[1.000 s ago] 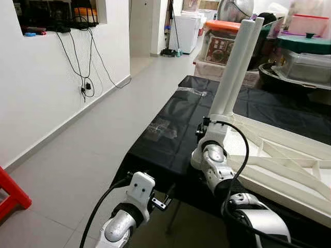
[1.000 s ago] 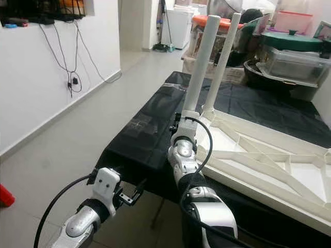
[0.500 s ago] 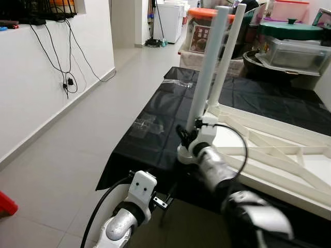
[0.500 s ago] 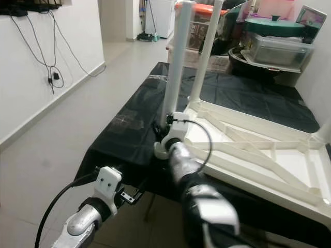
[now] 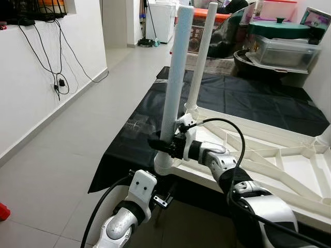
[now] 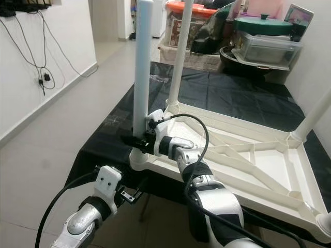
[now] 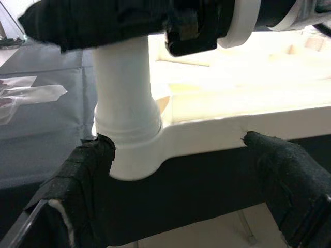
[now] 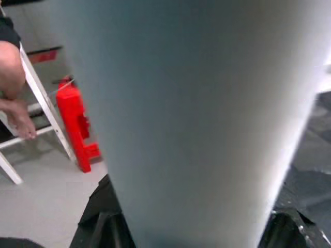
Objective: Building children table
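While right pincer (image 5: 159, 143) grips, four legs (image 5: 176, 72) upright

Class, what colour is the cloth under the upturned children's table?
Black; the cloth shows best in the right eye view, beneath the white table.

White plastic table frame (image 6: 258, 160) with white legs (image 6: 140, 67), black cloth (image 5: 243, 98) beneath, pale grey floor (image 5: 57, 150), white wall (image 5: 31, 77), red stool (image 8: 77, 129), green lid (image 5: 279, 28)

A black-covered table (image 6: 222, 98) bears the upturned white children's table (image 6: 243, 165).
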Robot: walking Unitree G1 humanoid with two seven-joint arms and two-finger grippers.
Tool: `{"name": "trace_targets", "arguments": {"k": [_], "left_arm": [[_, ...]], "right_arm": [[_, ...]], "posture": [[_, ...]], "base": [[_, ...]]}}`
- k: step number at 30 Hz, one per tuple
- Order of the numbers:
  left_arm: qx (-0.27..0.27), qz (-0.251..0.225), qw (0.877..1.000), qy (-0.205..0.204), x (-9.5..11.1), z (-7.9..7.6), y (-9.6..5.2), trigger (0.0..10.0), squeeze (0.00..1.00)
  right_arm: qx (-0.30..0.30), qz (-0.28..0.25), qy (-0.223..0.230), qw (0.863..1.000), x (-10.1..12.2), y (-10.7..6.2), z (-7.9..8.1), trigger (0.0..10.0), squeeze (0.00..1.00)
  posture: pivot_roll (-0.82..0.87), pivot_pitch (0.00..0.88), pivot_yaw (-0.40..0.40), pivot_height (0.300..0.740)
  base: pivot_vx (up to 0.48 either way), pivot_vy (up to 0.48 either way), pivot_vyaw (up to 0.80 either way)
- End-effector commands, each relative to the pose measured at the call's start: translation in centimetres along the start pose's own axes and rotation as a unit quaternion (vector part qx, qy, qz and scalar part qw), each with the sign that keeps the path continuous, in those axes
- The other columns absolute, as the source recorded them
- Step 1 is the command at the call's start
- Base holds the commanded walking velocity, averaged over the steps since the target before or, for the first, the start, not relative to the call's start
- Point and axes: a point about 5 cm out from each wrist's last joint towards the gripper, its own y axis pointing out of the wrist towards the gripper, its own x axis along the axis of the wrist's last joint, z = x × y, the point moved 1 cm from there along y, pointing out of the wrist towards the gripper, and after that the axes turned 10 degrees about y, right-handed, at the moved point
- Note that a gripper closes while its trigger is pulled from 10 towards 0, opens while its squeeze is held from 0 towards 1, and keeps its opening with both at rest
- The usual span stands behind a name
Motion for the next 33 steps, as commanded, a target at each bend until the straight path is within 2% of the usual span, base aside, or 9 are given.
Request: {"name": "trace_targets", "arguments": {"k": [1,10,18,23,26,27,30,31,33], "left_arm": [[-0.004,0.004,1.0,0.004,-0.2,-0.3,-0.1,10.0,0.0],[-0.005,0.005,1.0,0.003,-0.2,-0.2,-0.1,10.0,0.0],[-0.007,0.007,1.0,0.003,-0.2,-0.1,0.0,10.0,0.0],[-0.007,0.008,1.0,0.003,-0.3,-0.2,0.1,10.0,0.0],[-0.008,0.009,1.0,0.002,-0.3,-0.2,0.1,10.0,0.0],[-0.008,0.009,1.0,0.002,-0.3,-0.2,0.1,10.0,0.0],[-0.008,0.009,1.0,0.001,-0.3,-0.2,0.1,10.0,0.0],[-0.008,0.009,1.0,0.001,-0.3,-0.2,0.1,10.0,0.0],[-0.008,0.009,1.0,0.001,-0.3,-0.3,0.1,10.0,0.0]], "right_arm": [[0.012,0.042,0.0,0.999,-1.7,1.0,0.9,0.0,0.0],[-0.221,-0.036,0.016,0.974,-0.4,0.1,-2.1,0.0,0.0],[-0.635,-0.137,0.153,0.745,-2.8,-6.4,-6.3,0.0,0.0],[-0.592,-0.143,0.149,0.779,-2.3,-4.0,-5.0,4.8,0.0],[-0.54,-0.147,0.145,0.816,-1.6,-2.1,-4.0,10.0,0.34],[-0.519,-0.152,0.127,0.832,-1.2,-1.3,-3.5,10.0,1.0],[-0.485,-0.16,0.096,0.855,-0.5,-0.6,-2.9,10.0,1.0],[-0.453,-0.162,0.086,0.872,-0.2,-0.2,-2.6,10.0,0.0],[-0.43,-0.163,0.08,0.885,0.0,0.0,-2.4,10.0,0.0]], "posture": [[0.11,0.0,-0.109,0.74],[0.09,0.0,-0.1,0.74],[0.09,0.0,-0.093,0.74],[0.09,0.0,-0.1,0.74],[0.09,0.0,-0.098,0.74],[0.09,0.0,-0.101,0.74],[0.09,0.0,-0.101,0.74],[0.09,0.0,-0.1,0.74],[0.09,0.0,-0.1,0.74]], "base": [[0.0,0.0,0.0],[0.0,0.0,0.0],[0.0,0.0,0.0],[0.0,0.0,0.0],[0.0,0.0,0.0],[0.0,0.0,0.0],[0.0,0.0,0.0],[0.0,0.0,0.0],[0.0,0.0,0.0]]}}
